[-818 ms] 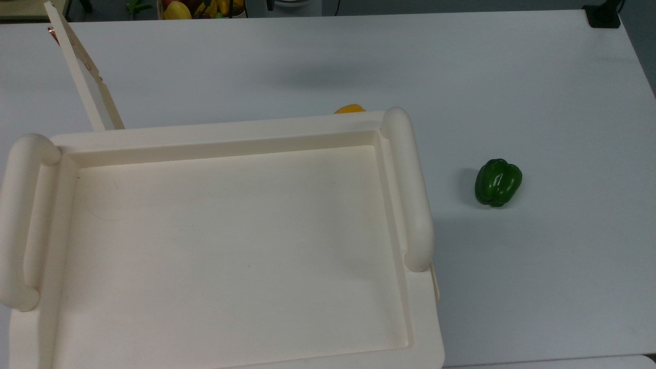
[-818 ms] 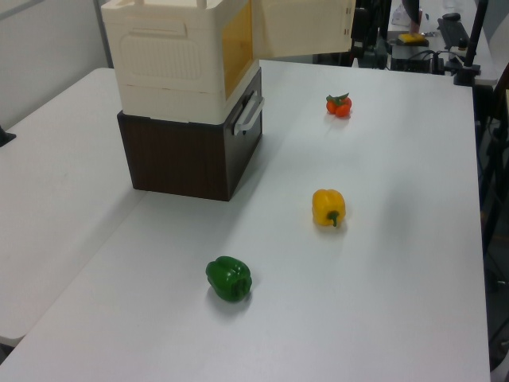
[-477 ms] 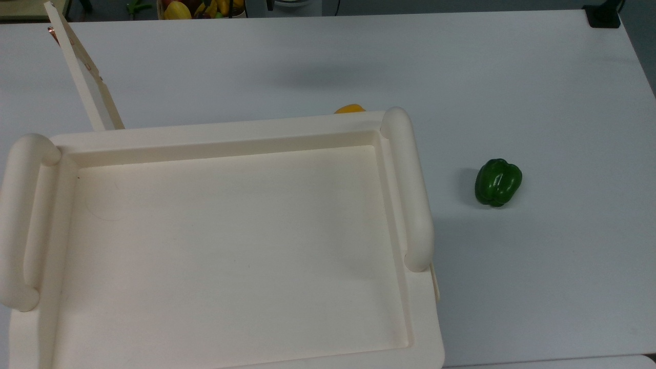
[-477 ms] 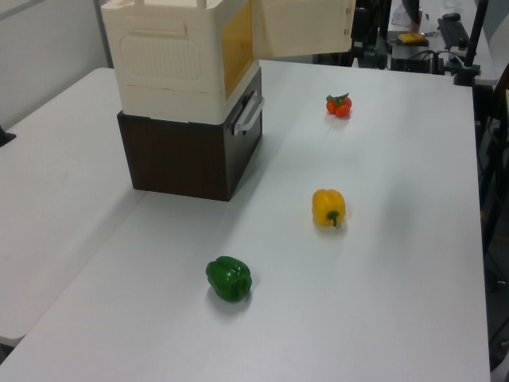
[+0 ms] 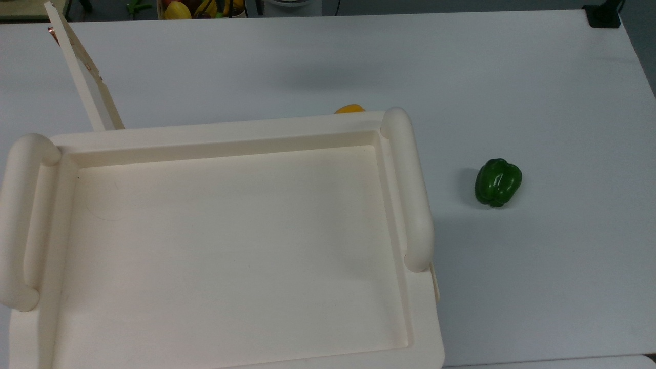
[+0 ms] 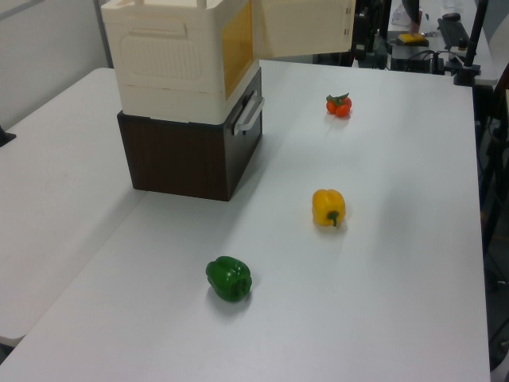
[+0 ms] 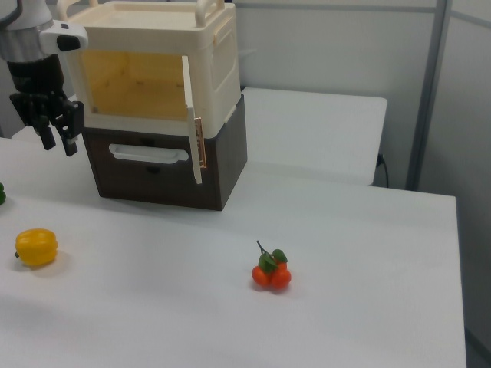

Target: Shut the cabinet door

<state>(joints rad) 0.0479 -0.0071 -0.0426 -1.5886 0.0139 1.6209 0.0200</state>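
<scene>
In the right view, a small orange fruit (image 7: 269, 275) sits near the front of the white table (image 7: 360, 307). A yellow pepper (image 7: 36, 248) lies further back at the right view's left. Behind them stands the cabinet (image 7: 149, 69), a cream box on a dark brown base. Its door (image 7: 187, 115) sticks straight out toward the front, wide open, and the yellow inside shows. The gripper (image 7: 57, 136) hangs in the air at the right view's left, just in front of the cabinet, well apart from the door. Its fingers are a little apart and hold nothing. In the top view, a green pepper (image 5: 497, 182) sits off to the side.

I think closing has not started yet. Next, the gripper needs to get behind the door's free edge and push it shut.
</scene>
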